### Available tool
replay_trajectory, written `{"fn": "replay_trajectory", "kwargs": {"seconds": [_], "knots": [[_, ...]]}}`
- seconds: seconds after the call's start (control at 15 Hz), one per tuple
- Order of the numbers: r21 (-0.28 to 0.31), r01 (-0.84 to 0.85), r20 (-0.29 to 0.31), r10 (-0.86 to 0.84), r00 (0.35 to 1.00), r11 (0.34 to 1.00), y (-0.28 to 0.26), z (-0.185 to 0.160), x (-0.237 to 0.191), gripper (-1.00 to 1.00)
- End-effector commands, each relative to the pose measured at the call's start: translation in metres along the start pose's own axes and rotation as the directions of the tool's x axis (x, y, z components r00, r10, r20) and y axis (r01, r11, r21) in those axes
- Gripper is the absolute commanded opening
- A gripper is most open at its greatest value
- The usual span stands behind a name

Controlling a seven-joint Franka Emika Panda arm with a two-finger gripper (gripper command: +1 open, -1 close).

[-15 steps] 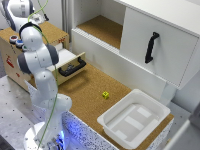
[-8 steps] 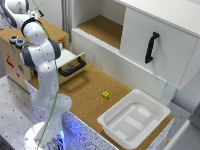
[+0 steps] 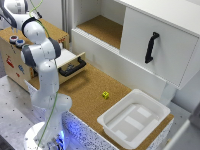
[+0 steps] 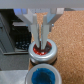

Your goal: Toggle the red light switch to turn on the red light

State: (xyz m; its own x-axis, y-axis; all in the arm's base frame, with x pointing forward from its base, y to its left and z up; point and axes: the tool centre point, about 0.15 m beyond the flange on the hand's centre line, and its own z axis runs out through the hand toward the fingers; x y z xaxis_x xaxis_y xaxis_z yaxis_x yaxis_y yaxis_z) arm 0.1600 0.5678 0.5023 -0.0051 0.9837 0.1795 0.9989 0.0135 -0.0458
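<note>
1. Gripper: seen in the wrist view with its two fingers drawn close together, only a narrow gap between them, tips pointing down. It held nothing; whether the tips touched the button below could not be told.
2. Red light switch: a round button with red centre and pale rim, directly under the fingertips, on the cork top of a wooden box.
3. Blue-centred button: just beside the red one, clear of the fingers.
4. Exterior view: the white arm rose from its base and bent over the box; the gripper itself was visible there.
5. Open drawer with a black handle: below the gripper, on the box's side.
6. Small yellow block: well apart from the gripper, on the cork table.
7. White bin: farther off still.
8. Cabinet door with a black handle: well away.
</note>
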Motion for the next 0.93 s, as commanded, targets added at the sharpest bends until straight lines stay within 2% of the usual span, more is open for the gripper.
{"fn": "replay_trajectory", "kwargs": {"seconds": [0.0,0.47,0.67,0.87], "knots": [[-0.026,-0.003,0.129,0.006,0.992,1.0,0.003,0.013,0.04,-1.0],[0.023,0.018,0.129,-0.02,0.991,1.0,0.002,0.041,0.051,-1.0],[0.034,0.004,0.159,-0.009,0.987,0.999,0.011,0.069,0.053,-1.0],[0.005,-0.023,0.141,0.022,0.99,1.0,0.02,0.067,0.047,-1.0]]}}
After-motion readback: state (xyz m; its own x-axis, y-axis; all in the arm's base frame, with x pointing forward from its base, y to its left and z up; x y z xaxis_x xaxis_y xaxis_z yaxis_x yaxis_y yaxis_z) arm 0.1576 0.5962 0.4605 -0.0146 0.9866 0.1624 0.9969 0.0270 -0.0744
